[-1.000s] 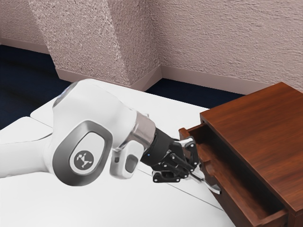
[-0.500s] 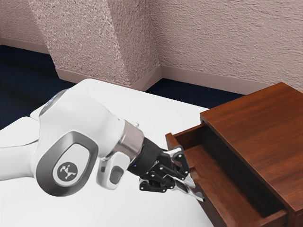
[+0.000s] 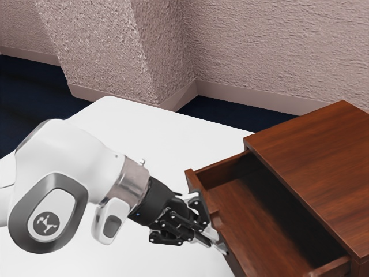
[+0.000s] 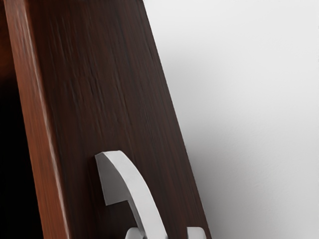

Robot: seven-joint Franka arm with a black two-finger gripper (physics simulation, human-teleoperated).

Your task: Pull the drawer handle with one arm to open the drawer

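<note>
Black two-finger end effector (image 3: 203,235) clamped on curved silver metal handle (image 4: 124,186); dark wooden drawer (image 3: 259,228) stands open from brown wooden cabinet (image 3: 311,150).

A white table (image 3: 190,135) stands on a dark blue floor (image 3: 29,86). Behind it is a rough beige wall (image 3: 277,40) with a slanted pillar (image 3: 109,40) and a pale baseboard (image 3: 253,95)
</note>
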